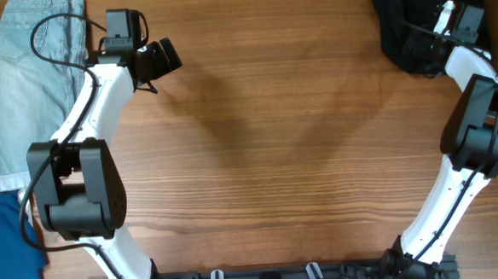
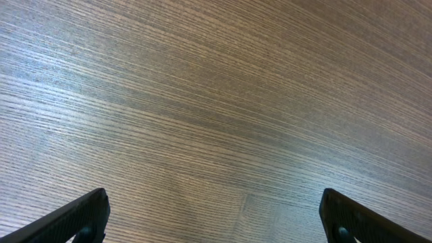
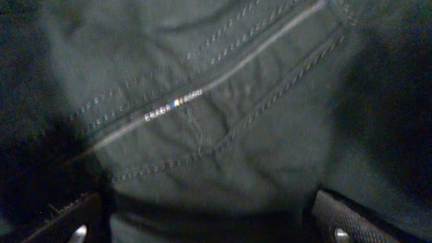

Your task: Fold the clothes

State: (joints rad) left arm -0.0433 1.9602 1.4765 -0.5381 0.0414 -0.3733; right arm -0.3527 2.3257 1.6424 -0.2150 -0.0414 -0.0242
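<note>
Black shorts point(image 1: 401, 25) lie bunched in the bench's point(image 1: 258, 156) far right corner. The right gripper point(image 3: 209, 233) hangs close over them, jaws spread across a stitched seam with nothing clamped, apparently poised to take hold. The left gripper point(image 1: 164, 57), likewise spread and empty, hovers over bare wood near the far edge. Denim shorts point(image 1: 24, 83) and a blue garment point(image 1: 2, 238) line the left edge, obstructing nothing.

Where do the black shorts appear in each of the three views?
Overhead: black shorts crumpled in the top right corner, under the right gripper.
Left wrist: not in it; only bare table.
Right wrist: black shorts fill nearly the whole picture, stitched seam across.
Shared landmark: the right gripper, its fingers in the right-wrist picture's bottom corners.
</note>
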